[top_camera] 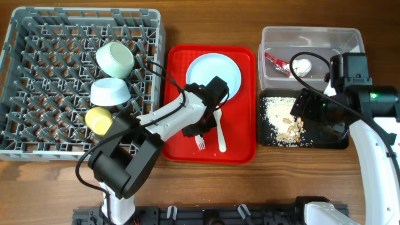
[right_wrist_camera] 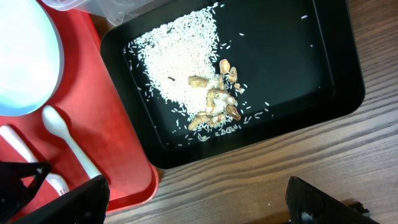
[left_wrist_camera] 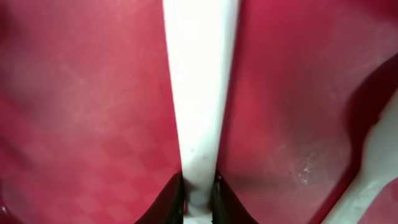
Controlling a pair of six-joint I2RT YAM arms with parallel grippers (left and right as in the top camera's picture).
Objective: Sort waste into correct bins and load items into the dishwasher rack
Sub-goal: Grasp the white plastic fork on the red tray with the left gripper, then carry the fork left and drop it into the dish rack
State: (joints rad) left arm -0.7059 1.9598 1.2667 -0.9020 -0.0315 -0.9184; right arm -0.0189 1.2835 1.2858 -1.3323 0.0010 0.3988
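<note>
My left gripper [top_camera: 195,131] [left_wrist_camera: 199,199] is low over the red serving tray [top_camera: 240,147] and shut on the handle of the white fork [top_camera: 200,144] [left_wrist_camera: 199,93]. The white spoon [top_camera: 220,131] [right_wrist_camera: 62,134] lies just to its right. The round plate [top_camera: 211,72] sits at the tray's far end. A pale green bowl, a light blue bowl and the yellow cup [top_camera: 99,119] are in the grey dishwasher rack [top_camera: 37,81]. The red wrapper [top_camera: 275,60] and tissue ball [top_camera: 303,64] lie in the clear tub [top_camera: 350,37]. Rice crumbs [right_wrist_camera: 180,68] lie in the black tray [top_camera: 334,140] [right_wrist_camera: 298,68]. My right gripper [top_camera: 306,106] [right_wrist_camera: 193,205] is open and empty high over that tray.
Several peanut shells [right_wrist_camera: 214,102] lie among the crumbs in the black tray. Bare wooden table [right_wrist_camera: 249,174] shows in front of the black tray. The red tray's edge [right_wrist_camera: 124,186] lies well below my right gripper's left finger.
</note>
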